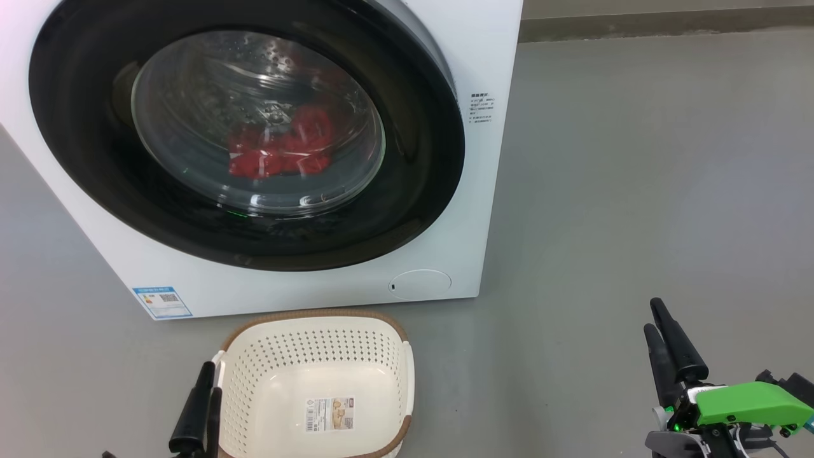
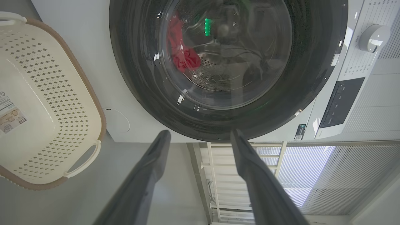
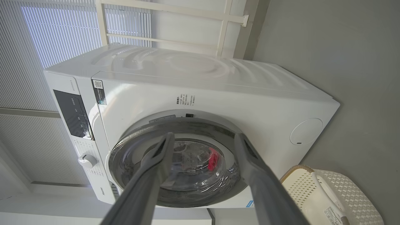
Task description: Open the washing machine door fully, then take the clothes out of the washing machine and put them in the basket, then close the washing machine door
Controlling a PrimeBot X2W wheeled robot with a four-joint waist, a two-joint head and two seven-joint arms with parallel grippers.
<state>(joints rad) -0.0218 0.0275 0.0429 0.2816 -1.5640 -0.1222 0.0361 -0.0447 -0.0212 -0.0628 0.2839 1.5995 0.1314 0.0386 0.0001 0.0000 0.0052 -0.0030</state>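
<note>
My left gripper (image 2: 200,132) and right gripper (image 3: 203,135): fingers apart, nothing held. The washing machine door (image 1: 82,127) shut, red clothes (image 1: 280,149) behind it, basket (image 1: 318,314) just in front.

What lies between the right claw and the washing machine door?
Head view: bare grey floor runs from the right claw to the white front of the washing machine, which frames the washing machine door.

The big white boxy washing machine (image 1: 489,210) stands on the grey floor (image 1: 636,191), its round black-rimmed glass door (image 1: 426,191) shut on its front. The red fabric clothes (image 1: 280,149) lie inside, behind the glass. The cream perforated plastic basket (image 1: 318,316) sits just before the machine, below the door; the left gripper (image 1: 212,381) is just left of it, the right gripper (image 1: 652,316) well apart rightward.
</note>
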